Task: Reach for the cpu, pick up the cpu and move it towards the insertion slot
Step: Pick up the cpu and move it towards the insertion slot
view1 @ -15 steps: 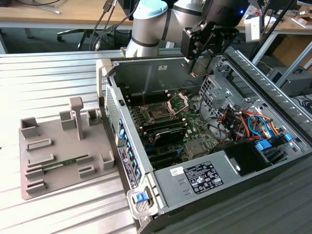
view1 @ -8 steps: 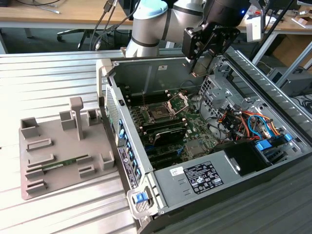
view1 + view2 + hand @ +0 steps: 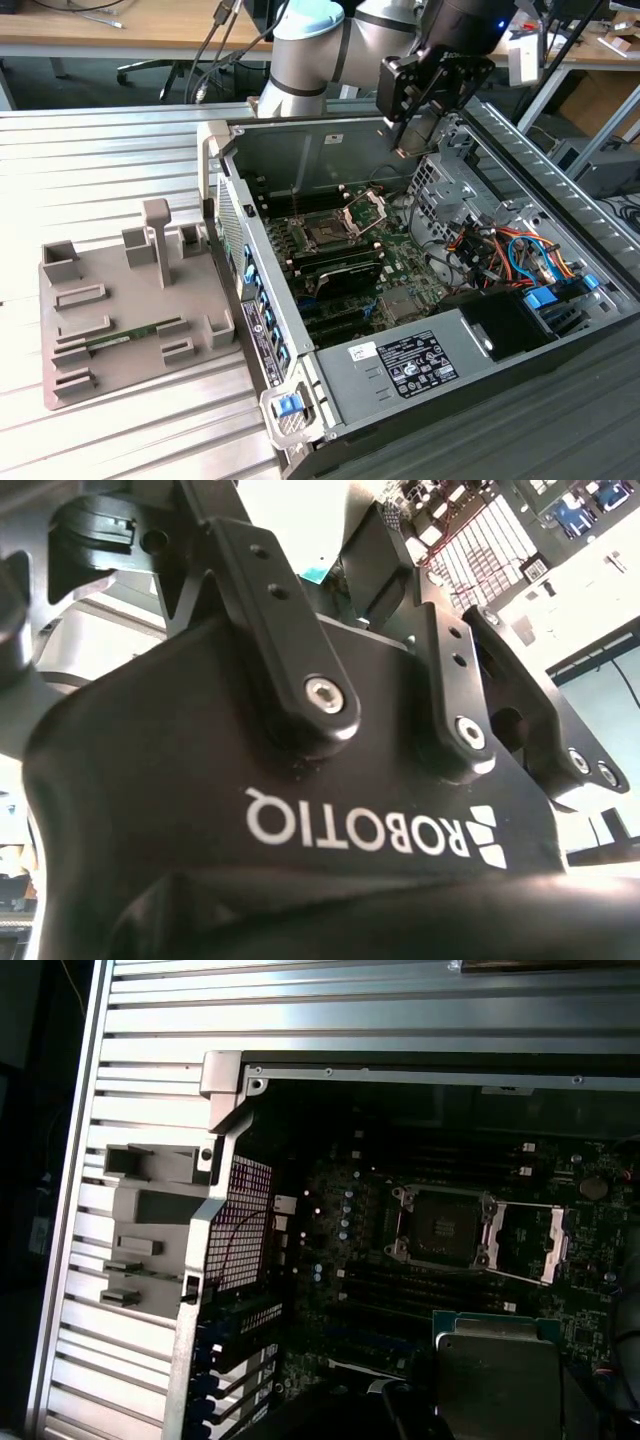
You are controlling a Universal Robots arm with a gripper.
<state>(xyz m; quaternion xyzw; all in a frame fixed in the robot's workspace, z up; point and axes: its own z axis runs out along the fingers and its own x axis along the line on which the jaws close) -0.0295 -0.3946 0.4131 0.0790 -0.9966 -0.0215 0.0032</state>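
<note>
**Inspector A:** Item one, the cpu (image 3: 497, 1368). In the first wrist view it is a flat square chip with a dull silvery metal top and a thin greenish edge along the visible side. It sits close under the camera, above the motherboard and short of the socket.

**Inspector B:** Held?

**Inspector A:** In the exterior view the gripper (image 3: 405, 148) hangs over the far part of the open case with its black fingers pointing down, and a small pale piece shows at the tips. The fingers stand wide apart, consistent with a grasp on the chip's edges; the contact itself is not clearly visible. The second wrist view gives the black gripper body and finger links (image 3: 300, 660) only.

**Inspector B:** The insertion slot?

**Inspector A:** The insertion slot (image 3: 440, 1226) is a dark square socket with a silver frame. Its hinged frame (image 3: 525, 1243) is swung open beside it. In the exterior view the chip is held high, above and toward the exterior view's right of the socket (image 3: 328, 233), well apart from it.

**Inspector B:** Surroundings?

**Inspector A:** The computer case (image 3: 300, 150) lies open on a ribbed metal table (image 3: 90, 150). To the exterior view's left stands a grey fixture tray (image 3: 60, 330) holding a green memory stick (image 3: 125, 338). Coloured cables (image 3: 500, 250) lie at the case's right side.
</note>
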